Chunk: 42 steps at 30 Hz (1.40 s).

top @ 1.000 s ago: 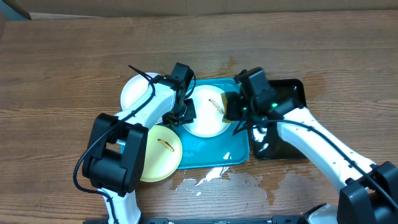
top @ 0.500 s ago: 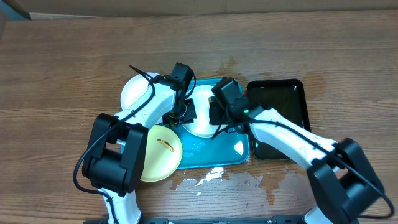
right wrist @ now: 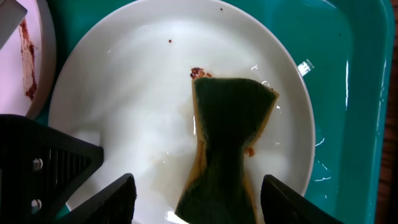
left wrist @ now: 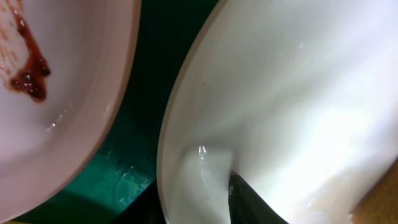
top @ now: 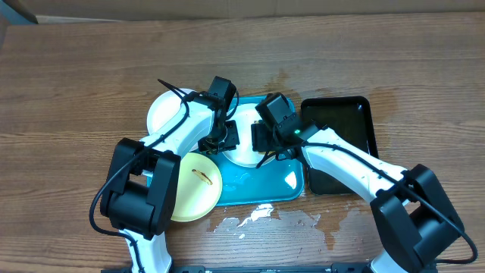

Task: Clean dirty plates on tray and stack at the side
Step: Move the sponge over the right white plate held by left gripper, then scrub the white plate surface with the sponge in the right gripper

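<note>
Over the last second the right gripper (right wrist: 199,190) has swung in from the edge of the black tray (top: 341,121) to sit above the white plate (right wrist: 137,93) on the turquoise tray (right wrist: 348,93), and its jaws have gone from closed to spread wide. The green sponge (right wrist: 233,118) now lies loose on the wet plate between the fingers, pinched at the waist but touched by neither, with a reddish-brown trace (right wrist: 198,73) at its top corner. That reads as the sponge being set down on the mess, so the scrubbing of this plate looks only just begun. The left gripper (top: 220,138) has not shifted: narrowly open, it appears to pinch the plate's left rim, one dark finger (left wrist: 249,202) inside the lip. The second white plate (top: 163,110), streaked red, and the pale yellow plate (top: 193,186) sit at the tray's left side, uncleaned and unstacked.
</note>
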### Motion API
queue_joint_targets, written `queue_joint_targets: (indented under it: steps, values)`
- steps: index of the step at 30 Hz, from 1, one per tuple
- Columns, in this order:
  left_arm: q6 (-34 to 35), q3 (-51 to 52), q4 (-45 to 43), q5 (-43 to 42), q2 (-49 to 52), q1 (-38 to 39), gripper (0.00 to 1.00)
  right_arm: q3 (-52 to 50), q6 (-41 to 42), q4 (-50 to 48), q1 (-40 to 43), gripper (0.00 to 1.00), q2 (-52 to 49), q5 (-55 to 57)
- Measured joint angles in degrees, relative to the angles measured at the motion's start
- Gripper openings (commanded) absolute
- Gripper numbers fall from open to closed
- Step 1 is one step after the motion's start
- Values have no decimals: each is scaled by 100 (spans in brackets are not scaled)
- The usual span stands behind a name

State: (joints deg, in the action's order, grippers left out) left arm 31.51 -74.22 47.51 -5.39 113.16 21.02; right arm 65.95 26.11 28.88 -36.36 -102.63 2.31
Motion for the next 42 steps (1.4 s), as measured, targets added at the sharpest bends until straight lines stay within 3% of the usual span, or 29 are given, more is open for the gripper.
queue_joint_targets:
  steps: [2,6,9,25,28,32,42]
  values:
    - [-17,0,0,0,0,0,30,15,57,184,0,66,7,4]
    - [-37,0,-4,-2,0,-2,11,15,223,433,0,64,7,2]
    - [-63,-2,-52,-63,0,-2,4,15,289,485,0,64,2,4]
    - [-219,-13,-46,-195,-2,-2,4,15,568,756,0,75,2,7]
    - [-219,-13,-46,-195,-2,-2,4,-31,741,560,0,70,2,7]
    - [-221,-13,-48,-195,-2,-2,4,-173,962,396,0,53,2,2]
    - [-289,-13,-66,-210,-2,-2,4,-229,1397,444,-146,51,-87,74]
